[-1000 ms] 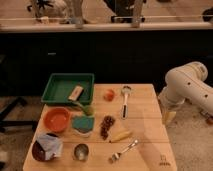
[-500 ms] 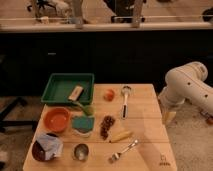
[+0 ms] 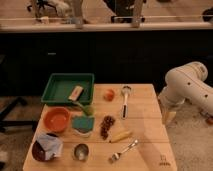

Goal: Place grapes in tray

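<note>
the grapes (image 3: 106, 126) are a small, elongated, bumpy cluster of dark reddish-purple berries lying directly on the pale wooden desk (image 3: 150, 131), near its middle and outside every container. just to their left sits a small teal square container (image 3: 82, 124) with soft rounded corners; what it holds cannot be made out. to the lower right of the grapes lies a short yellow corn-like piece (image 3: 120, 136), and below that a shiny metal fork (image 3: 123, 150) lies at a slant. above the grapes a long metal spoon (image 3: 124, 102) lies nearly straight, its round head towards the far edge, with a small round orange fruit (image 3: 108, 94) beside it. the tray (image 3: 50, 86) is a large green rectangular plastic one with sloping sides and a raised rim, standing at the far left corner, well apart from the grapes; a tan oblong piece (image 3: 76, 92) lies inside it. a small green object (image 3: 89, 109) sits by the tray's near right corner. a round orange bowl (image 3: 56, 119) stands in front of the tray. at the near left edge a dark round bowl (image 3: 36, 151) holds a crumpled pale bag (image 3: 49, 144), and next to it stands a small metal cup (image 3: 80, 151). the tool (image 3: 168, 120) hangs point-down off the desk's right edge under the smooth white arm (image 3: 187, 85), its jaws spread wide with nothing in them.
</note>
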Available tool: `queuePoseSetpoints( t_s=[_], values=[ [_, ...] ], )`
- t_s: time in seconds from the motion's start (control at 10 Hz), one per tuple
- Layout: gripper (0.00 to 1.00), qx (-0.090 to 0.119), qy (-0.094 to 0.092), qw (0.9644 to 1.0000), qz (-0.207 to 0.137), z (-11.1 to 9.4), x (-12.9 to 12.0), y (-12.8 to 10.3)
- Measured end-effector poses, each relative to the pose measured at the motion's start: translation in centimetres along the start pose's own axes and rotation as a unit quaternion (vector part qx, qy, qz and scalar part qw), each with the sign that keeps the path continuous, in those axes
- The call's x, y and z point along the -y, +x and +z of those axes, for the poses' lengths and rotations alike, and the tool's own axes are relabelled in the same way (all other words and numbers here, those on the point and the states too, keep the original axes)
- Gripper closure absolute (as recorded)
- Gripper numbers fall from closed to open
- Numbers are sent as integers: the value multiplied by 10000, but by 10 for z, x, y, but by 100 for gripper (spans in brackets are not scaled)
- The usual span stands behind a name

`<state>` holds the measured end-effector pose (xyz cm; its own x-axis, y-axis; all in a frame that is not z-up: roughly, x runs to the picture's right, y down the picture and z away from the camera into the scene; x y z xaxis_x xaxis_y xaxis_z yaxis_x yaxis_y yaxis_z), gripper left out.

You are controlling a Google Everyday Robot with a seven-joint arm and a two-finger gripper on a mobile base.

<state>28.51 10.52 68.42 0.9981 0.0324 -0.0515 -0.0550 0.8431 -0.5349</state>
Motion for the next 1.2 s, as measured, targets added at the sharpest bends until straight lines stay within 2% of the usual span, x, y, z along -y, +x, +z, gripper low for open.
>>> queuePoseSetpoints(
  t_s=[0.4,0.7,0.9,1.2],
  values=[
    [20,6,20,10000,-13,0,-1,0],
    [20,42,116,9985,-525,-2,-10,-28],
    [20,92,120,9946,-1030,-1,-15,-55],
    [20,212,72,9848,-1725,2,-18,-85]
  ],
)
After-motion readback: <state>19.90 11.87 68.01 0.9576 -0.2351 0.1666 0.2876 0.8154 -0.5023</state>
